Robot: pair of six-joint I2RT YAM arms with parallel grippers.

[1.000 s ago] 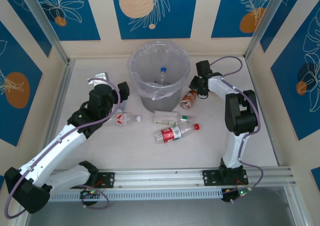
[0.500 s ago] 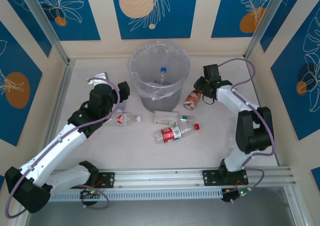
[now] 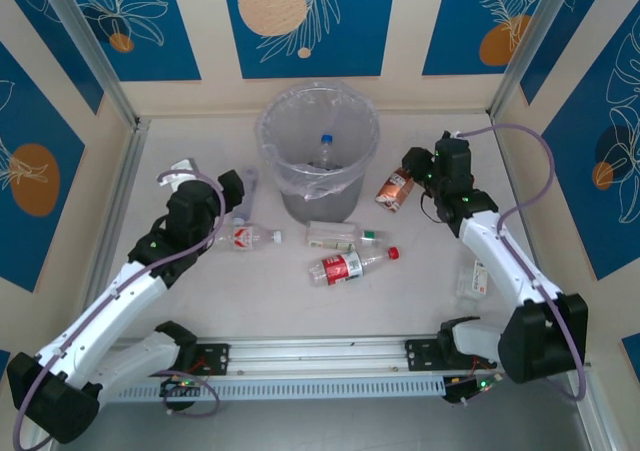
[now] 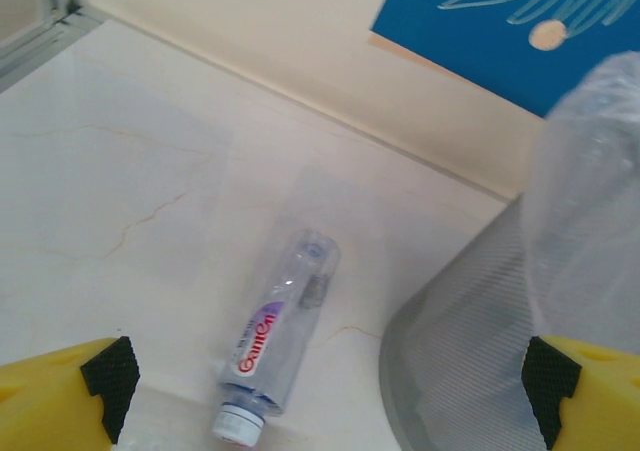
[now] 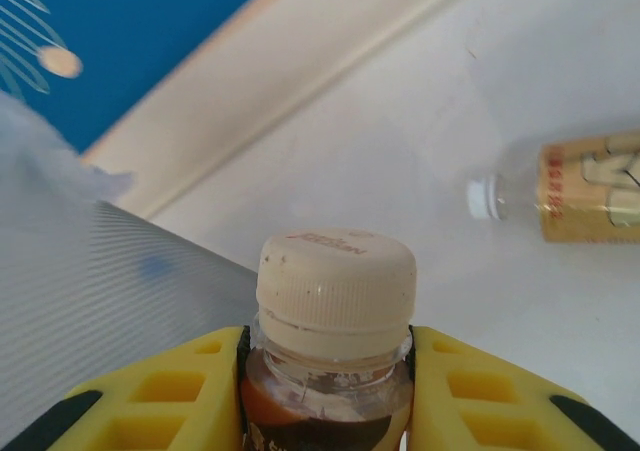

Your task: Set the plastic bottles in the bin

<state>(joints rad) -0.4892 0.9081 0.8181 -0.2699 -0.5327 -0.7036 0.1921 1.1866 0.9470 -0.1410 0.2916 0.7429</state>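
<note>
The big grey bin (image 3: 318, 203) stands in the middle with a blue-capped bottle (image 3: 325, 149) inside. The left gripper (image 3: 240, 183) is spread wide beside it, near a clear bottle (image 4: 277, 341) lying flat. The right gripper (image 3: 412, 174) pinches a small brown bottle (image 5: 333, 301) just beside the bin

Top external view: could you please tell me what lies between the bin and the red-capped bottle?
In the top view, a green-capped bottle with a white label lies on its side between the bin and the red-capped bottle.
</note>
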